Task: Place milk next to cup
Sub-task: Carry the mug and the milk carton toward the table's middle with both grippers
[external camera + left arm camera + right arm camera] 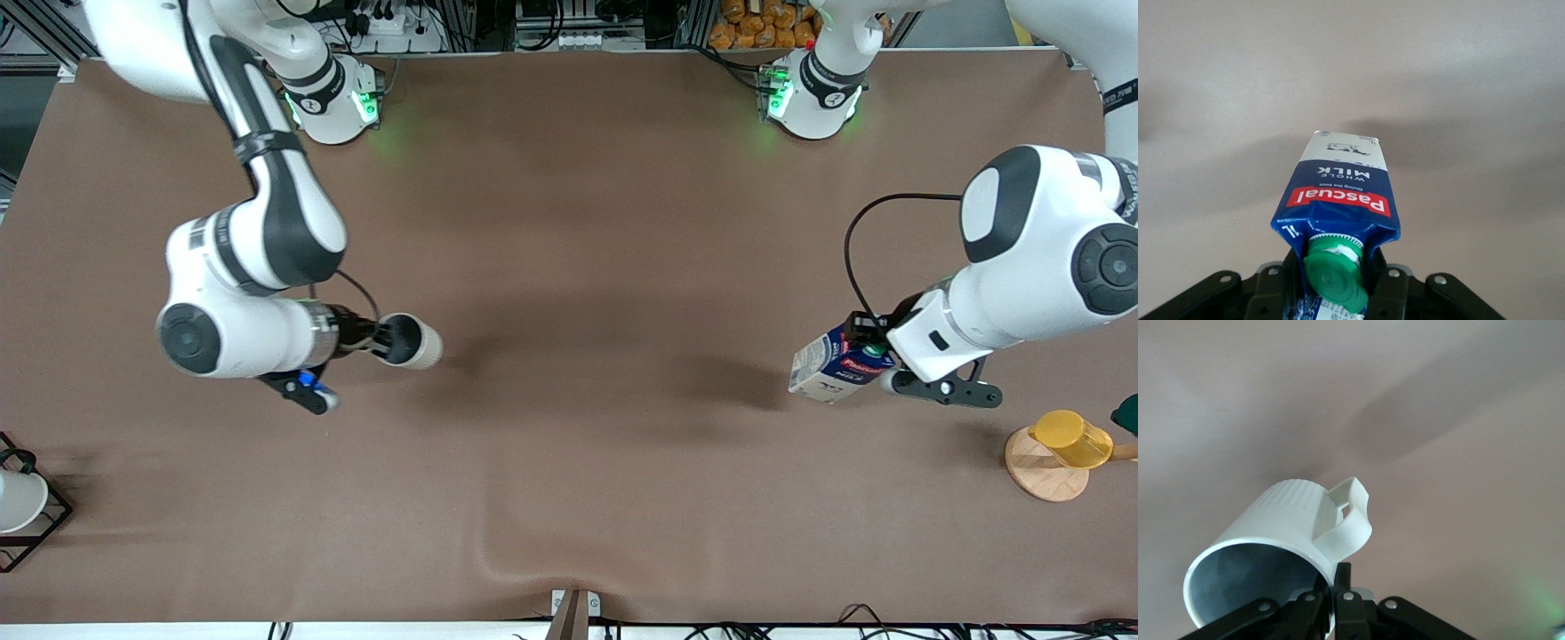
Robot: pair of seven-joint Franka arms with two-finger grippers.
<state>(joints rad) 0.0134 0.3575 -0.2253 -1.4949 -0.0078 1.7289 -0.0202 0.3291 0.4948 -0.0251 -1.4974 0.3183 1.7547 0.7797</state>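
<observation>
The milk (831,363) is a dark blue carton with a green cap and red label. My left gripper (876,342) is shut on its gable top and holds it tilted above the table toward the left arm's end. In the left wrist view the milk (1341,200) points away from the fingers (1388,283) beside its cap. The cup (411,340) is a beige-white mug with a grey inside. My right gripper (378,338) is shut on its rim and holds it tipped sideways above the table toward the right arm's end. In the right wrist view the cup (1281,533) shows its handle.
A yellow cup (1071,438) on a round wooden base (1042,471) stands near the left arm's end, nearer the front camera than the milk. A white cup (18,500) in a black wire rack (49,524) stands at the right arm's end. Brown cloth (587,267) covers the table.
</observation>
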